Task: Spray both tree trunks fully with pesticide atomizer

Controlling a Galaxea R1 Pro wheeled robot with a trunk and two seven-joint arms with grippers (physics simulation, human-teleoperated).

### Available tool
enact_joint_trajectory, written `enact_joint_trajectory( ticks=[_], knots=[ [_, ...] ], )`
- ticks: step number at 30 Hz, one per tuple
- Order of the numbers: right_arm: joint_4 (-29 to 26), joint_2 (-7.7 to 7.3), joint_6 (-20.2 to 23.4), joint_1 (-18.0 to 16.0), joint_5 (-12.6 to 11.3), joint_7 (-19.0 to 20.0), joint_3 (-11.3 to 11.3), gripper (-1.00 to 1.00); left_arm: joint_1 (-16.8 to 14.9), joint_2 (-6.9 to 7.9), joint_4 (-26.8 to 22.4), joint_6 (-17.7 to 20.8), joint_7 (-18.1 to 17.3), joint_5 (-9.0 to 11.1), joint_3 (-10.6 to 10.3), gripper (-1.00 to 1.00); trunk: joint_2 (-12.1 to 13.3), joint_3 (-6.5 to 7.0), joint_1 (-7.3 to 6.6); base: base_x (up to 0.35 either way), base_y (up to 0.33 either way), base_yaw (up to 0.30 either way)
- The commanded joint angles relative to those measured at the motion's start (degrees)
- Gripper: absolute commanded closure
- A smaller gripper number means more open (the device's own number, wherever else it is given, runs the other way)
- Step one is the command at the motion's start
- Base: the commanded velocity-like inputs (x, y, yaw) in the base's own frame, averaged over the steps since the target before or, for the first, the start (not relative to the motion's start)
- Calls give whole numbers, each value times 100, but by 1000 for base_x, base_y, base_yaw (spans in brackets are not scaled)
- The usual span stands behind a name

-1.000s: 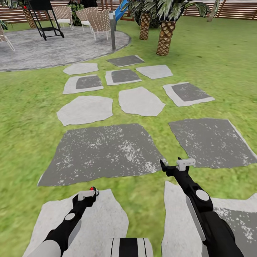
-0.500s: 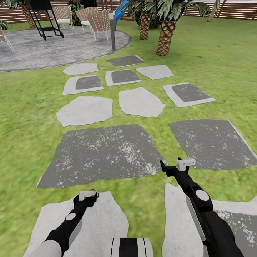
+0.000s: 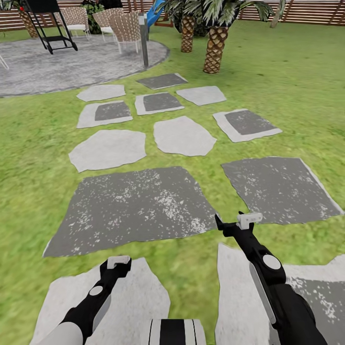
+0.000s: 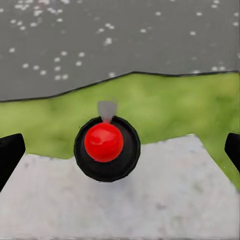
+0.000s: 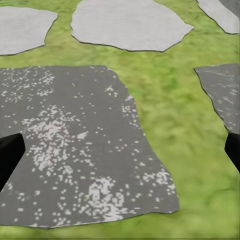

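Pesticide atomizer (image 4: 106, 145): seen from above in the left wrist view, red top on a dark round body, standing on a pale paving slab (image 4: 120, 200) close to that slab's grass-side edge.
Relation to fingers: centred between the two dark fingertips (image 4: 10, 155), touching neither.
Left gripper (image 4: 120, 152): fingers spread wide, poised over the atomizer.
Right gripper (image 3: 238, 223): fingers spread, holding nothing, above the dark grey slab (image 5: 75, 150) and the grass (image 5: 175, 125).

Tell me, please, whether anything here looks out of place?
Only the pesticide atomizer: it stands on a pale paving slab rather than on grass, between the open left pincer's fingers. Nothing looks spilled or damaged.
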Motion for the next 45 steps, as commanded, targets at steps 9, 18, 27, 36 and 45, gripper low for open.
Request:
enact_joint_trajectory(
  ticks=[9,18,27,36,45],
  knots=[
    [3,0,0,0,0,-1,-7,-100,5,22,23,-241,0,8,-3,-100,-8,-183,15,0,0,-3],
    [-5,0,0,0,0,0,-9,-100,2,25,83,-416,0,3,-7,-100,-11,-240,20,0,0,0],
    [-6,0,0,0,0,-1,-9,-100,1,24,87,-432,0,8,-5,-100,-19,-437,36,0,0,0],
    [-6,0,0,0,0,-2,-10,-100,1,24,87,-439,0,4,-9,-100,-19,-448,36,6,0,0],
    [-6,0,0,0,0,0,-10,-100,1,18,87,-440,0,9,-4,-100,-19,-448,36,87,16,0]
  ],
)
